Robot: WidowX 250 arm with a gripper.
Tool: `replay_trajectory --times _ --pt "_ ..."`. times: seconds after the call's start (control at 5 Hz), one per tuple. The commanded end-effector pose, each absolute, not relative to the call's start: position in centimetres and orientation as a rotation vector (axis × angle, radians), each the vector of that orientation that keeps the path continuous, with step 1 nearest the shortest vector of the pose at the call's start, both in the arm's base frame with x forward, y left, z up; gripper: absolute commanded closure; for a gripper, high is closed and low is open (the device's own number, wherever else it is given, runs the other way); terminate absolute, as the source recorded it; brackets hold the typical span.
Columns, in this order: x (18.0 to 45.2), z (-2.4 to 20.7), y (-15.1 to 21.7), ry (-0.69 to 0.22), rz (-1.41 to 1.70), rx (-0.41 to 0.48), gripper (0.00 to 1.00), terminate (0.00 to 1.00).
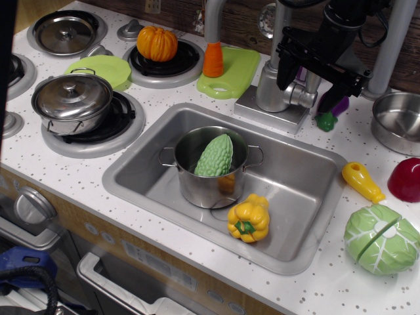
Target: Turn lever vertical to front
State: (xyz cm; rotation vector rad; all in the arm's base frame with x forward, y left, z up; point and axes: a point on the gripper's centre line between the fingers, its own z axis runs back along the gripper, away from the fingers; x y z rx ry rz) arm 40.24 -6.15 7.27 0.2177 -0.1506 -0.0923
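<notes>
One white speckled counter (pixel 39 157) carries a recessed rectangular grey sink (pixel 308 216) with smooth, dull walls. Inside the sink stands a shiny two-handled steel pot (pixel 203 180) holding a bumpy pale-green bitter gourd (pixel 214 156) leaning upright; a glossy yellow plastic bell pepper (pixel 249 218) lies on the sink floor just beside the pot. One lidded steel saucepan (pixel 72 102) sits on a round black burner at left; a ribbed orange pumpkin (pixel 157 44) sits on the rear burner. The orange tip of the grey tap spout hangs over a lime-green cutting board (pixel 236 72). At right lie a small yellow squash-shaped piece (pixel 362 182), a split green cabbage (pixel 380 237), a dark red dome-shaped piece (pixel 405 179), an empty steel bowl (pixel 397 121) and a purple eggplant (pixel 331 111). Behind the sink rises the cylindrical silver tap body (pixel 272 82), with the short silver-grey lever (pixel 303 97) on its right side. One black gripper (pixel 315 72) sits directly over and against the lever; whether it is clamped or released cannot be told, since the fingers are obscured.
</notes>
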Motion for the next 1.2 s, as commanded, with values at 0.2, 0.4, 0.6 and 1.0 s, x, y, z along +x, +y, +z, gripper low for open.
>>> replay_trajectory --times 0.2,0.4,0.6,1.0 --pt "41.4 8.2 -5.0 -0.251 -0.114 0.213 0.0 0.0" --pt "42.3 9.5 -4.8 -0.316 -0.126 0.27 0.0 0.0" --pt "43.5 10.9 -5.2 -0.37 -0.112 0.284 0.0 0.0" --pt "44.8 12.0 -5.8 -0.438 -0.101 0.301 0.0 0.0"
